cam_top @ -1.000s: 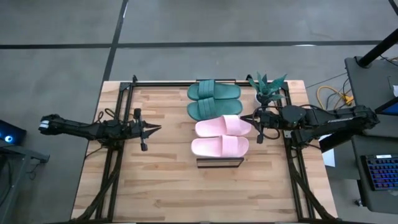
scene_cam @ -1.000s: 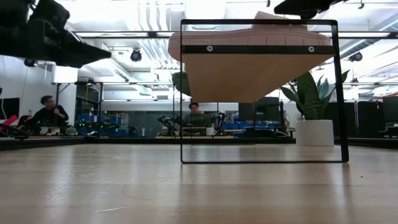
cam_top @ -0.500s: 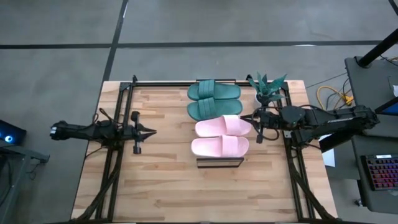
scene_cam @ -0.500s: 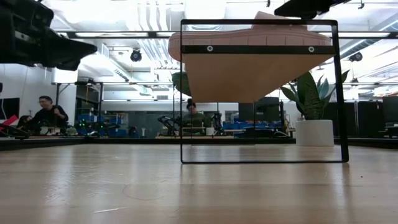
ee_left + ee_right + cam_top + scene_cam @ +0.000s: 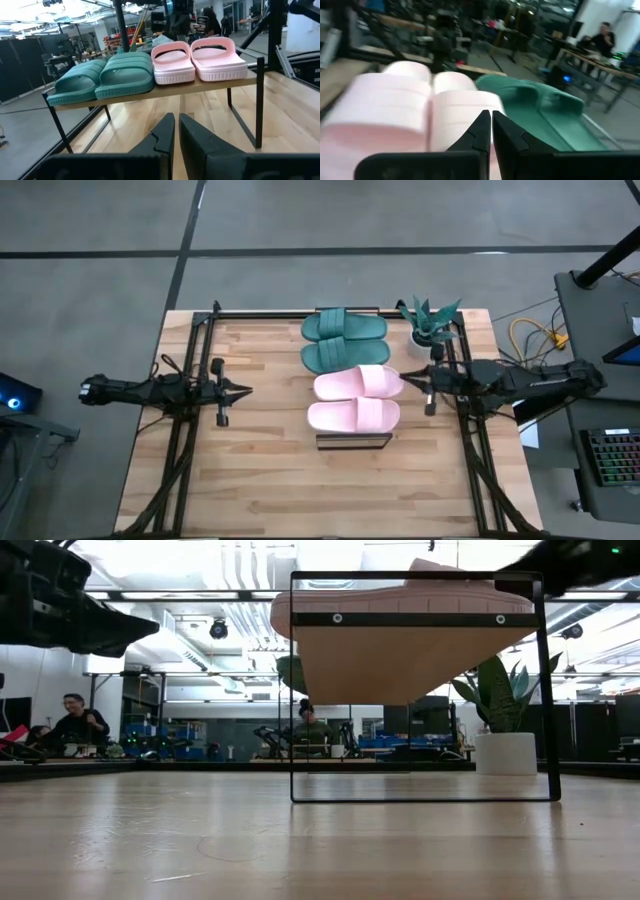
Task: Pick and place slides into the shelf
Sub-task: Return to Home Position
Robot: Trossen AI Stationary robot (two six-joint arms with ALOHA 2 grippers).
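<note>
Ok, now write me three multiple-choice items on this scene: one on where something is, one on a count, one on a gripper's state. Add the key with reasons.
1. Where do the green slides lie?
A. on top of the shelf
B. on the tabletop beneath it
C. in a gripper

2. How many pink slides are there?
A. one
B. two
C. three

3. How is the left gripper?
A. wide open round a shelf leg
B. clamped on a slide
C. shut and empty, apart from the shelf

Key:
1 A: both green ones lie side by side on the plank top.
2 B: one pink pair lies next to the green pair.
3 C: the left wrist view shows its fingers together with nothing between them, short of the shelf.
</note>
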